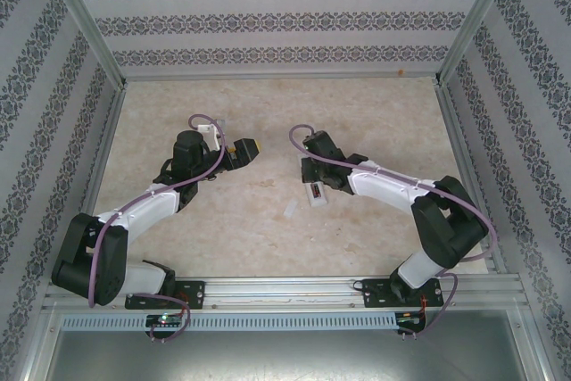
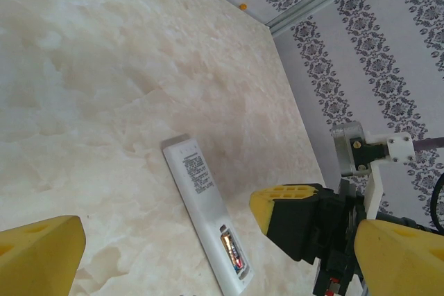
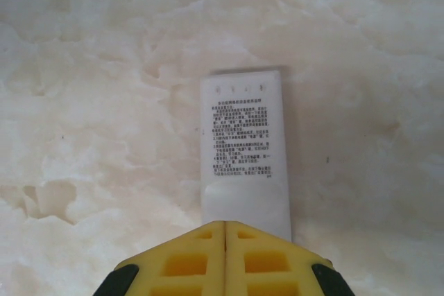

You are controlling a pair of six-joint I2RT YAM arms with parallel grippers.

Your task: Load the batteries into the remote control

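A white remote [image 2: 201, 199] lies back-up on the marble table, printed text on its upper half. Its open compartment near the lower end holds a coppery battery [image 2: 234, 250]. My right gripper [image 3: 225, 251] is shut, its yellow pads pressed together with nothing visible between them, just over the remote's [image 3: 243, 136] far end. In the top view that right gripper [image 1: 314, 181] sits at the remote's [image 1: 318, 195] far end. My left gripper [image 2: 218, 240] is open wide, well left of the remote [image 1: 243, 149]. Other batteries are out of view.
The marble tabletop [image 1: 268, 113] is ringed by patterned walls and metal rails [image 1: 285, 292]. From the left wrist, the right arm's yellow-and-black gripper [image 2: 291, 216] hangs just right of the remote. A small orange speck [image 2: 243, 6] lies by the far wall.
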